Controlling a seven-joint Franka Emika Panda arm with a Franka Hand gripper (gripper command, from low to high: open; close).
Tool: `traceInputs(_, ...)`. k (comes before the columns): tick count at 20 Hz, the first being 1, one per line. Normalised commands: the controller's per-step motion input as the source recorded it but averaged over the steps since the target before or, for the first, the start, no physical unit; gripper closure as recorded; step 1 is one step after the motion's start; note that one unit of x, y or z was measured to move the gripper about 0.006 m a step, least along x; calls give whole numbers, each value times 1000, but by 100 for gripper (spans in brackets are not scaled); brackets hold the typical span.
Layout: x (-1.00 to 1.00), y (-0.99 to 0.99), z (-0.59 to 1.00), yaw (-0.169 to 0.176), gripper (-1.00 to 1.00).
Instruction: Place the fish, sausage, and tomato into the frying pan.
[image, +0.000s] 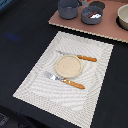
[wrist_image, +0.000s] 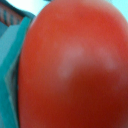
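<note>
Close-up, tomato (wrist_image: 75, 65) fills wrist view, blurred; gripper partly seen, finger state untellable; frying pan (image: 91, 15) contents indistinct

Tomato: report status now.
Tomato fills wrist view, close to camera. Gripper partly in sight, grip unconfirmed. Frying pan holds something white and red. Nothing seen blocking.

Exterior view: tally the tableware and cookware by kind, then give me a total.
Cutlery: 2
Plate: 1
Bowl: 1
Pot: 1
Pan: 1
Total: 6
</note>
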Motion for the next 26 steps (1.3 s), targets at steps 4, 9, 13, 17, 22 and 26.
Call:
traceInputs(4, 694, 793, -164, 0, 100)
traceInputs(9, 325, 663, -182, 0, 100)
traceInputs(13, 82, 584, -223, 11, 100)
traceInputs(17, 111, 464, -132, 7, -100)
traceInputs(22, 131, 252, 235, 1, -100)
traceInputs(26, 96, 168, 966, 7, -100)
